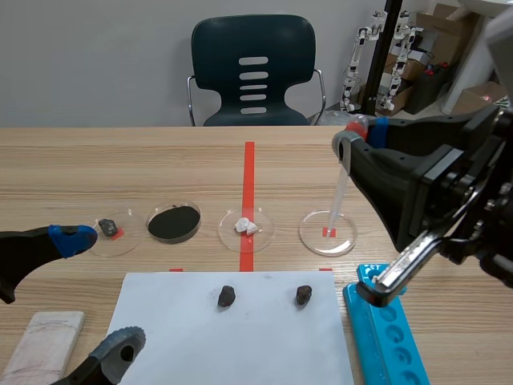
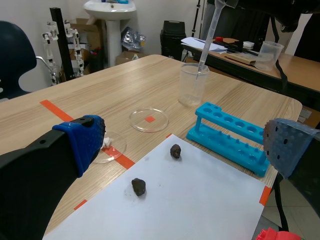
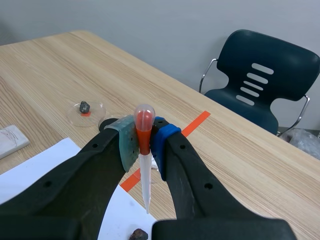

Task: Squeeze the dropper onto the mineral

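Clamps translucent plastic dropper with red bulb (image 1: 340,192) in right gripper (image 1: 358,132), right of centre. Holds left gripper (image 1: 100,293) spread and empty, lower left. Judged early: no squeeze yet over small dark mineral lumps (image 1: 227,296), lower centre; carrying across and squeezing remain.

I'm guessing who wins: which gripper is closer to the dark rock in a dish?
Left. The left gripper is open well above the table, on the dark rock's side; the right gripper holds the dropper high up, far across the red tape line.
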`<action>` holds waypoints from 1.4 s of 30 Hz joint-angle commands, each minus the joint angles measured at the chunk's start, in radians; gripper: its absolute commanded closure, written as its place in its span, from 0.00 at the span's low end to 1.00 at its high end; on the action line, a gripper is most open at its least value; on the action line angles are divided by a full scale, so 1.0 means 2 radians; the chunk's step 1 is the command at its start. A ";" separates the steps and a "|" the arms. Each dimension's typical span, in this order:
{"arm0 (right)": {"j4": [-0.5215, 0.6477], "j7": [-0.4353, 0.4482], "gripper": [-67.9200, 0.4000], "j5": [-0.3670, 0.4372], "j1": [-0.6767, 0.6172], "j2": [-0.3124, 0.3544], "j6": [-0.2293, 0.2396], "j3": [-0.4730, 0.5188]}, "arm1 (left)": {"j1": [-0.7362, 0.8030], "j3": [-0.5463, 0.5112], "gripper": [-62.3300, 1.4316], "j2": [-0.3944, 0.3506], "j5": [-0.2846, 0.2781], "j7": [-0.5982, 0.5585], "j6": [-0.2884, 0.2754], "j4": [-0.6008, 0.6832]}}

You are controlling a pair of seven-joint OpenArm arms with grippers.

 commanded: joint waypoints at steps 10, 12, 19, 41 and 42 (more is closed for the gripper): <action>0.013 0.009 0.90 0.003 0.003 0.004 -0.002 0.005 | 0.001 -0.001 0.00 0.002 -0.003 -0.007 -0.001 0.006; 0.013 0.009 0.90 0.003 0.003 0.004 -0.002 0.005 | 0.001 -0.001 0.00 0.002 -0.003 -0.007 -0.001 0.006; 0.013 0.009 0.90 0.003 0.003 0.004 -0.002 0.005 | 0.001 -0.001 0.00 0.002 -0.003 -0.007 -0.001 0.006; 0.008 -0.004 0.90 0.003 0.060 0.007 -0.002 0.004 | 0.001 -0.001 0.00 0.002 -0.003 -0.007 -0.001 0.006; 0.006 -0.005 0.90 0.003 0.066 0.007 -0.002 0.004 | 0.001 -0.001 0.00 0.002 -0.003 -0.007 -0.001 0.006</action>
